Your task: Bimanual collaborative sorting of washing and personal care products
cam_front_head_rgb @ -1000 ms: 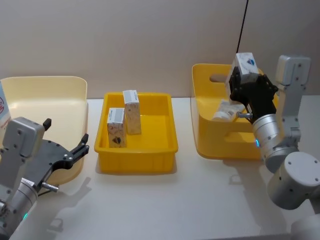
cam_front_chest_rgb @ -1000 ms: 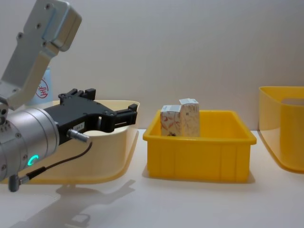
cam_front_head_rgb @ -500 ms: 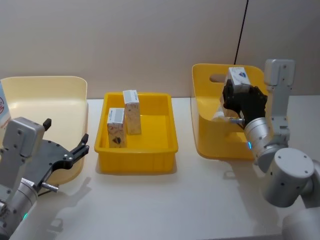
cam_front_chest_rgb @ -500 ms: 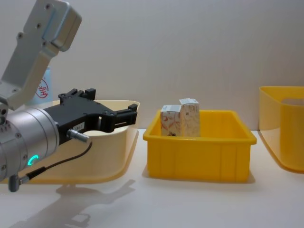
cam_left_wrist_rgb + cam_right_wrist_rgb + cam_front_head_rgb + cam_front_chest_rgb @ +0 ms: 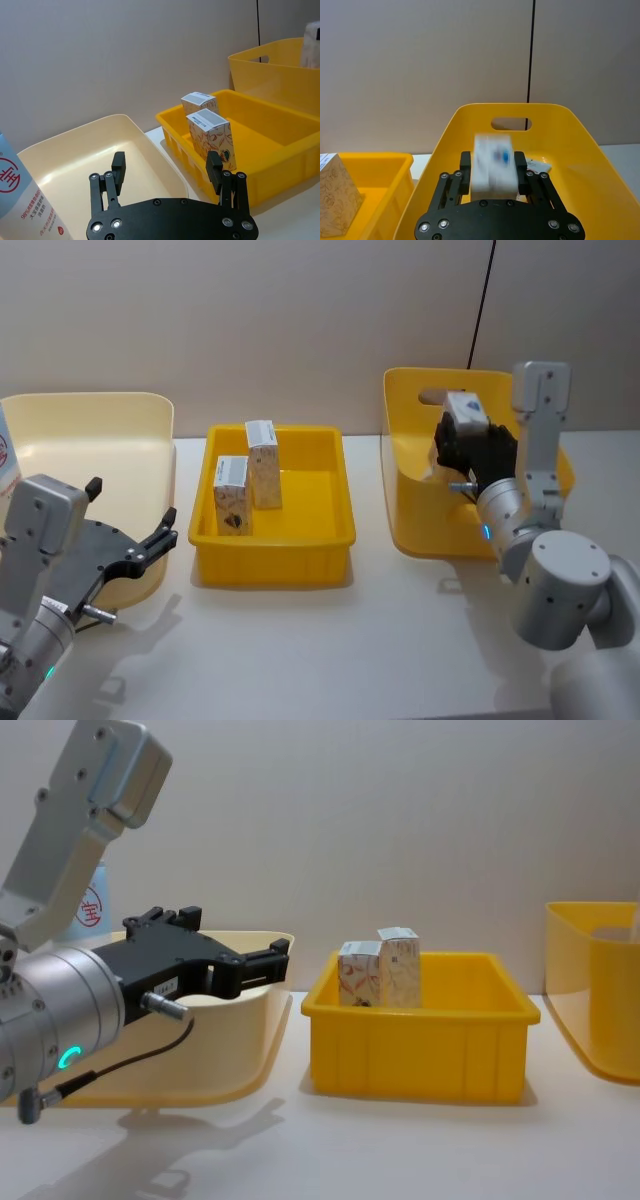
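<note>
right gripper (image 5: 466,445) is clasping a white box (image 5: 464,409) above the tall bin (image 5: 410,510); lowering it into the bin suits.

Left gripper (image 5: 140,545) agape, right gripper (image 5: 470,445) clamped.

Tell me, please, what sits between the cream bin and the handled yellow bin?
In the head view, the yellow tray sits between the cream bin and the handled bin, holding two cartons.
</note>
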